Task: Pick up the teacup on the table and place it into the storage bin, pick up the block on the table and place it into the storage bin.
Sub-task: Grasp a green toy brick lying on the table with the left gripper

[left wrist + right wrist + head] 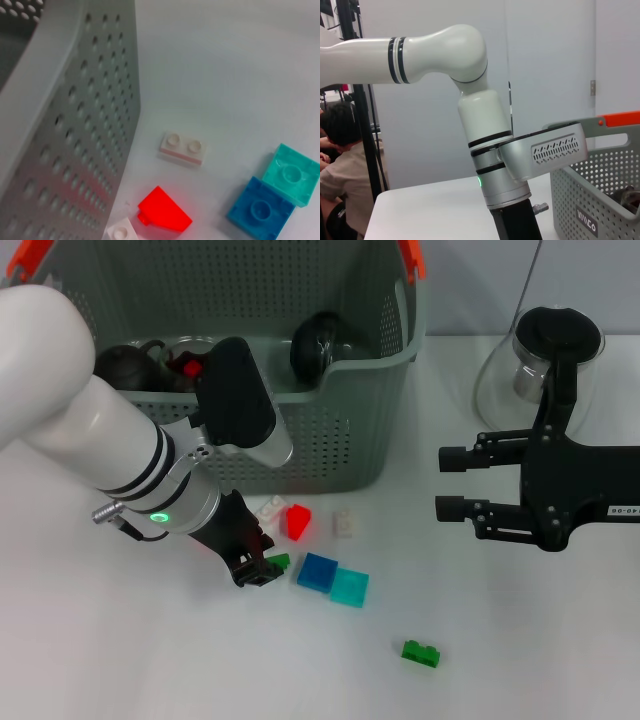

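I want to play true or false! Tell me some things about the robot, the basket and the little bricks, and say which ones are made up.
1. The left gripper is down at the table beside a small green brick. True.
2. The red wedge-shaped brick lies inside the grey perforated storage bin. False: it lies on the white table, in front of the bin.
3. The dark blue square brick and the turquoise square brick lie side by side. True.
4. The right gripper is holding the glass teapot. False: it hovers open and empty in front of the teapot.
5. Dark rounded things already lie in the bin. True.
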`<state>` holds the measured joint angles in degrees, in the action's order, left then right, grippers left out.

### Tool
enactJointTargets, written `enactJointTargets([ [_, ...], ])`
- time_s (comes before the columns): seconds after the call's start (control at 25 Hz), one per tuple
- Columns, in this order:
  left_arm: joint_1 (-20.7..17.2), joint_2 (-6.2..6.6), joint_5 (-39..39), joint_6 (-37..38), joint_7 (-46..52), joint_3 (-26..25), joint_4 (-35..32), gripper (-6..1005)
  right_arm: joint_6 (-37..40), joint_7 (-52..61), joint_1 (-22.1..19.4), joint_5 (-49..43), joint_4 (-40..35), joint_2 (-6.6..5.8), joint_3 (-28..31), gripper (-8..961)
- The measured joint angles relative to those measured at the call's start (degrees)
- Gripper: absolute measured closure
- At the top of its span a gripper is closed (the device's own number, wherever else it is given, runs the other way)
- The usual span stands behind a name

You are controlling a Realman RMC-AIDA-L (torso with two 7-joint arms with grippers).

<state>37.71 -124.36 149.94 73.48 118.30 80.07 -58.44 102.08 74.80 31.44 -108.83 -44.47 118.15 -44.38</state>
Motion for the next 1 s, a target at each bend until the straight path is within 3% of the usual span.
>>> enactJointTargets([
  [1.0, 0.4, 0.00, 0.1, -2.1, 0.0, 1.8, 1.5, 656, 0.0, 0.1, -0.1, 0.0, 0.3, -0.14, 0.0, 418],
])
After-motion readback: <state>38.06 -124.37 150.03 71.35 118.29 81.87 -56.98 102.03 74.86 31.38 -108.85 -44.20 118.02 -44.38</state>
